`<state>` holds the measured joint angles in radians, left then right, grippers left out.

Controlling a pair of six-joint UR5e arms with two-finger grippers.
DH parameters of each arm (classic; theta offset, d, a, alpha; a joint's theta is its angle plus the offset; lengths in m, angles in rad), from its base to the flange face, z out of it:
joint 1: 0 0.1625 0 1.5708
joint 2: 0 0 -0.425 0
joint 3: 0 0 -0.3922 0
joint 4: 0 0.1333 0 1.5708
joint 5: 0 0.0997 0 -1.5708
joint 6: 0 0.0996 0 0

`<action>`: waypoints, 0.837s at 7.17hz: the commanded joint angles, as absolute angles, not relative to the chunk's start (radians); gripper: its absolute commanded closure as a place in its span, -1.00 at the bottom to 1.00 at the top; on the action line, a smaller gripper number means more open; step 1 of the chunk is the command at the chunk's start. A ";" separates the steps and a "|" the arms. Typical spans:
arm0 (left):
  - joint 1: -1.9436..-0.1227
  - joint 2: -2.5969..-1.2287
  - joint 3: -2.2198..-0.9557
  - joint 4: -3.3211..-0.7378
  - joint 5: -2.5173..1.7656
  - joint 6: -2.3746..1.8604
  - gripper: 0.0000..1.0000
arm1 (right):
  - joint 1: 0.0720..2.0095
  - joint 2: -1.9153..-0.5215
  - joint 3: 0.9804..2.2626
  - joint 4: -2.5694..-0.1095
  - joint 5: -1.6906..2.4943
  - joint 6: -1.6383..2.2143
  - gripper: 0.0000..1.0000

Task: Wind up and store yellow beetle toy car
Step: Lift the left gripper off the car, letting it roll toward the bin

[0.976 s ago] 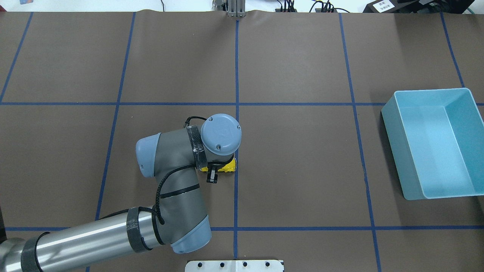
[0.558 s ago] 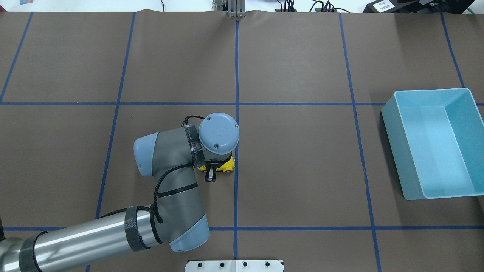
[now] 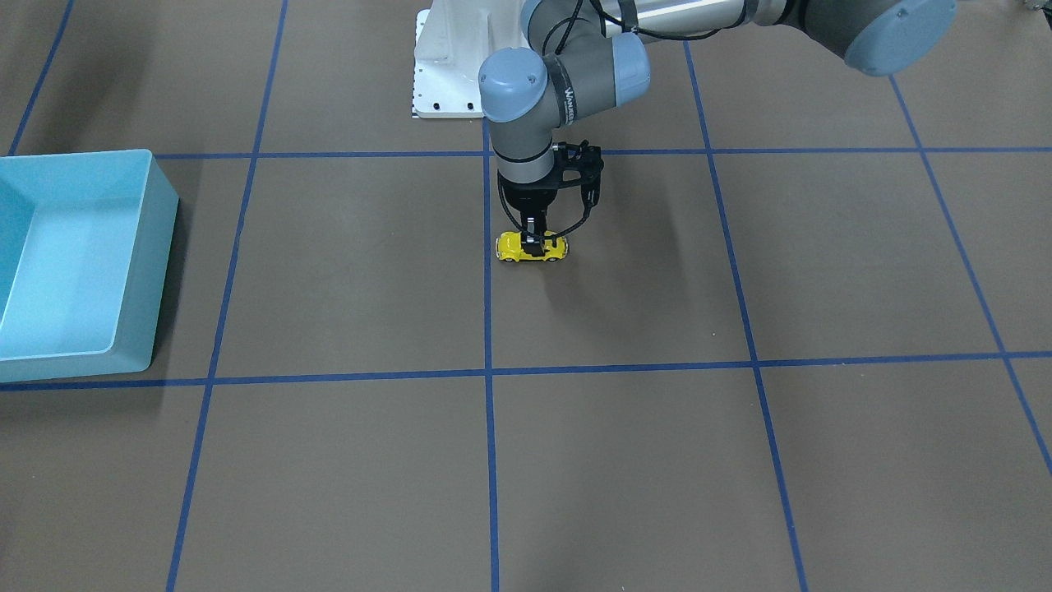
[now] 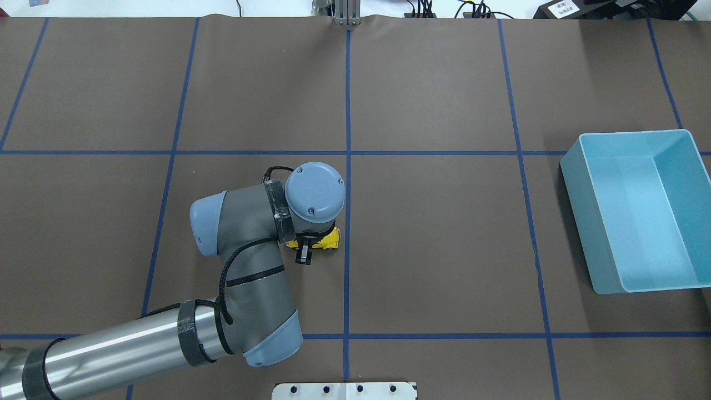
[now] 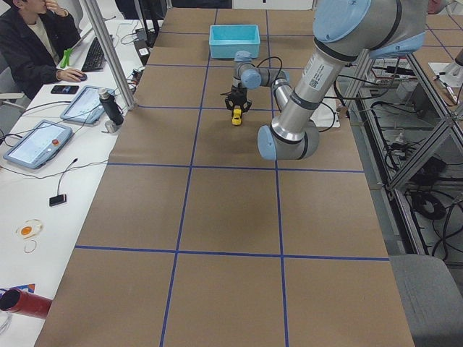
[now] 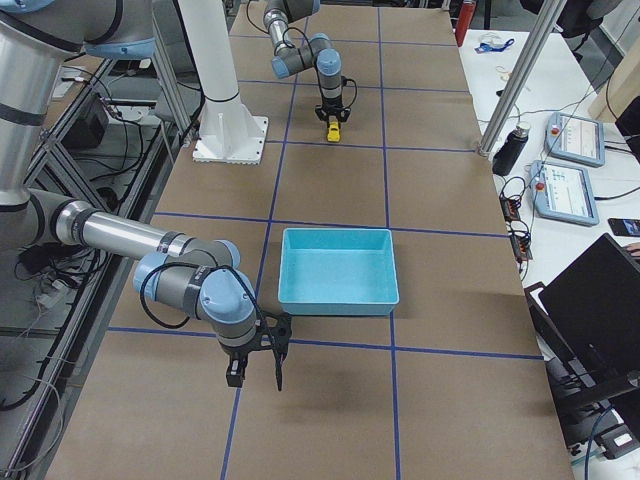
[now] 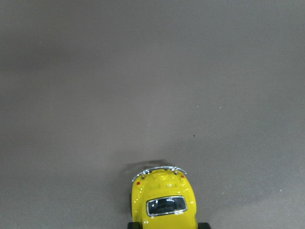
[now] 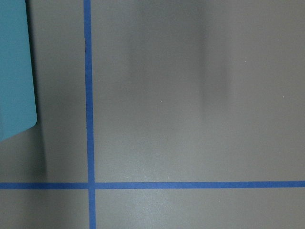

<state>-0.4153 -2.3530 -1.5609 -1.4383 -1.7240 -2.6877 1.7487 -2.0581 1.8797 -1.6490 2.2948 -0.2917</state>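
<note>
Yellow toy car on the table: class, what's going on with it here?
The left arm's tool is clamped on the small yellow beetle-shaped toy car, which sits on the brown table mat. The light blue plastic bin sits empty, far off. The right arm's tool hangs near that bin.

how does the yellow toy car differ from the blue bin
The yellow toy car is tiny; the blue bin is far larger. The car is gripped by the left pincer mid-table; the bin sits empty and untouched to the robot's right.
</note>
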 commanded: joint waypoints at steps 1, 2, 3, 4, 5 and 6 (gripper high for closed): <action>-0.419 -2.336 -1.571 -1.439 -1.724 -2.671 0.74 | 1.749 -2.062 1.882 -1.649 2.295 -0.293 -1.00; -0.420 -2.333 -1.575 -1.439 -1.724 -2.668 0.74 | 1.749 -2.060 1.882 -1.649 2.295 -0.293 -1.00; -0.420 -2.332 -1.575 -1.439 -1.724 -2.658 0.75 | 1.750 -2.062 1.882 -1.649 2.295 -0.293 -1.00; -0.422 -2.330 -1.575 -1.439 -1.724 -2.657 0.75 | 1.750 -2.060 1.882 -1.649 2.295 -0.293 -1.00; -0.423 -2.330 -1.581 -1.439 -1.724 -2.651 0.12 | 1.750 -2.062 1.882 -1.649 2.295 -0.293 -1.00; -0.432 -2.330 -1.598 -1.436 -1.733 -2.599 -0.97 | 1.750 -2.062 1.882 -1.649 2.295 -0.293 -1.00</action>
